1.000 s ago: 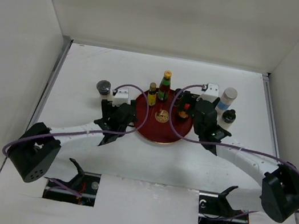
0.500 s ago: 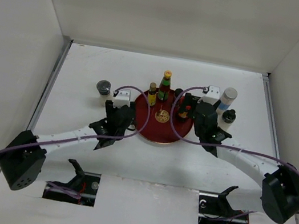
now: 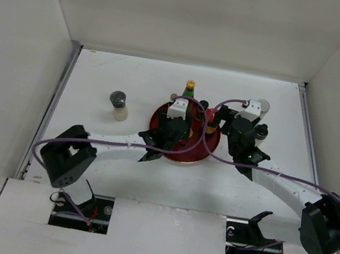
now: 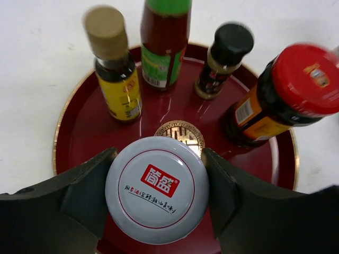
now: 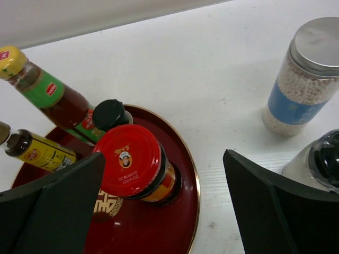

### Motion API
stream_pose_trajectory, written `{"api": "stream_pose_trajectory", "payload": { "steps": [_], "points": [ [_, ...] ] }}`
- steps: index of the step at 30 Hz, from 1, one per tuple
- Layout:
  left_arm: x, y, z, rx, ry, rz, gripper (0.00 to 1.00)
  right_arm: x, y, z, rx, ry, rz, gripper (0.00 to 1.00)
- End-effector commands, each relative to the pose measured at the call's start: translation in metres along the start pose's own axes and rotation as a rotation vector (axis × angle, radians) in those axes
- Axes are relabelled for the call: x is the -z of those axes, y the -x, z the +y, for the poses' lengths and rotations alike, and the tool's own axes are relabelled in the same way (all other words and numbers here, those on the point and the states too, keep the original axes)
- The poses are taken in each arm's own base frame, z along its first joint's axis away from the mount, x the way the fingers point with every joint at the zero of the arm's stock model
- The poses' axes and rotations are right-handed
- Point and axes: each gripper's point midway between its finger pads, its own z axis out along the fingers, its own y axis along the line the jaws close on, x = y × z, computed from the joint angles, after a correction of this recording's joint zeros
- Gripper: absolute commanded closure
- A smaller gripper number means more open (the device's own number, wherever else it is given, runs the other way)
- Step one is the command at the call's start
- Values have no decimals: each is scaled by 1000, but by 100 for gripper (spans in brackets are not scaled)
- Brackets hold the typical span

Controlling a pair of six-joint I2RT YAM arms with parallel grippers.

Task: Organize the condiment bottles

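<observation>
Left wrist: left gripper [image 4: 157, 200] pinches pale-lidded jar [image 4: 155, 185], lower centre of frame, over red tray [image 4: 79, 138]. Best set down upright on bare patch by emblem [image 4: 179, 130], clear of red-lidded jar [image 4: 286, 95]. Right gripper [image 5: 164, 159]: fingers spread wide.

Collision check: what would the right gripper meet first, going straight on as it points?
Probably the red-lidded jar on the tray, just ahead of the right gripper, whose jaws stand open; depth is unclear.
</observation>
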Motion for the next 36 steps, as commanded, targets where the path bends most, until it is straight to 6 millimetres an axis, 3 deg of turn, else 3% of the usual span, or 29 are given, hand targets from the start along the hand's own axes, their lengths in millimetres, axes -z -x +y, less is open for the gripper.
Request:
{"api": "stream_pose_trajectory", "payload": {
  "steps": [1, 6, 8, 10, 13, 17, 21, 25, 28, 31, 36],
  "points": [
    [-18, 55, -33, 112, -75, -132, 72, 1, 21, 3, -81, 25, -62, 0],
    [-46, 45, -36, 84, -46, -128, 68, 1, 19, 3, -82, 29, -56, 0],
    [-51, 41, -33, 86, -34, -134, 57, 0, 19, 3, -81, 29, -55, 0],
    [-53, 38, -29, 88, -26, -136, 39, 0, 18, 3, -81, 28, -54, 0],
    [-44, 40, -24, 95, -29, -146, 20, 0, 18, 3, -81, 28, -54, 0],
    [-15, 50, -12, 111, -42, -171, 17, 1, 20, 3, -82, 31, -56, 0],
    [18, 49, 34, 117, 18, -190, 17, 2, 20, 2, -82, 28, -58, 0],
    [27, 44, 124, 132, 235, -182, 16, 0, 19, -1, -82, 22, -54, 0],
    [30, 53, 178, 158, 371, -182, 13, 0, 19, 0, -82, 27, -54, 0],
    [20, 62, 205, 186, 424, -167, 12, -3, 13, 3, -78, 36, -35, 0],
    [-13, 64, 220, 202, 486, -129, 10, -6, 8, 5, -71, 41, -19, 0]
  ]
}}
